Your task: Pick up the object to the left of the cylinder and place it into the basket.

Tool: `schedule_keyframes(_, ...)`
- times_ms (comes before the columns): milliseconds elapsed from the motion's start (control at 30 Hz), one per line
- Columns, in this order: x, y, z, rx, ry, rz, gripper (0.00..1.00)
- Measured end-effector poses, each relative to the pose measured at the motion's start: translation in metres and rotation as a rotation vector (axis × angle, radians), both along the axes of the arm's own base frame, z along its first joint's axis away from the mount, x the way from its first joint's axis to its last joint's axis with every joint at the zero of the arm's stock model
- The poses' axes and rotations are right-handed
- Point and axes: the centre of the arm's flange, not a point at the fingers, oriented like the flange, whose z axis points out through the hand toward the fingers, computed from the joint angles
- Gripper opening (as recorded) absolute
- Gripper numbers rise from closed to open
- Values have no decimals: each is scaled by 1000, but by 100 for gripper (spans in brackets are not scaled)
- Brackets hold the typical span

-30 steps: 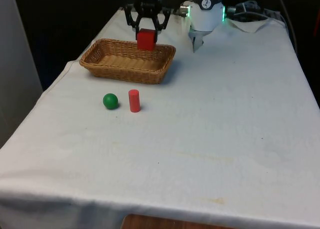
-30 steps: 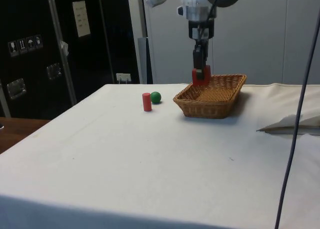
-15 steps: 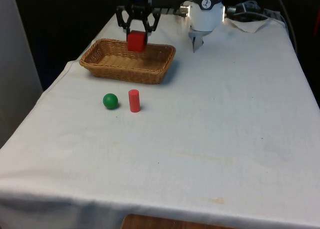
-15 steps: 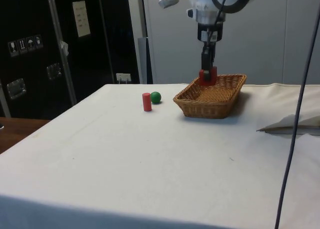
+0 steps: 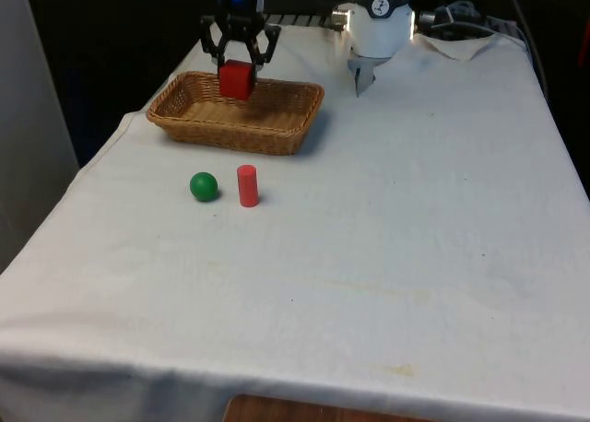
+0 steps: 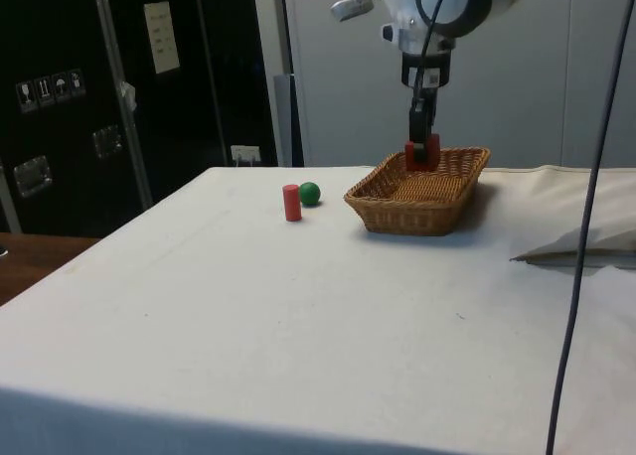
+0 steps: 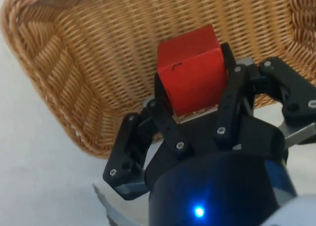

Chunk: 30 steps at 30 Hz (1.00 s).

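My gripper [image 5: 236, 72] is shut on a red cube [image 5: 236, 79] and holds it just above the inside of the wicker basket [image 5: 194, 127], over its far part. The side view places the red cube [image 6: 420, 156] and the gripper [image 6: 423, 152] above the basket [image 6: 417, 212], near its far rim. From the wrist, the cube [image 7: 192, 75] sits between the black fingers [image 7: 165, 120] with the basket's woven floor [image 7: 98, 48] behind it. A red cylinder [image 5: 246, 185] stands upright on the cloth. A green ball [image 5: 204, 186] rests at its left in the front view.
A crumpled white cloth [image 5: 461, 44] lies at the table's far end on the front view's right. The table's left edge [image 5: 92, 164] in the front view runs close to the basket. Open cloth stretches in front of the cylinder and ball.
The gripper has carried the red cube towards the front view's left, from the basket's right end to over its far middle. Cylinder, ball and basket have not moved.
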Motion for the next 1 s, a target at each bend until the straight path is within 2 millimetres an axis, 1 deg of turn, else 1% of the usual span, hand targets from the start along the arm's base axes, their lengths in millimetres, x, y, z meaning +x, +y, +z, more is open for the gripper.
schedule_keyframes(167, -2, -7, -3, 12, -1, -8, 6)
schedule_keyframes(367, -4, -10, -5, 27, -5, -12, 6)
schedule_keyframes(1000, 0, -4, -7, 49, -10, -12, 6)
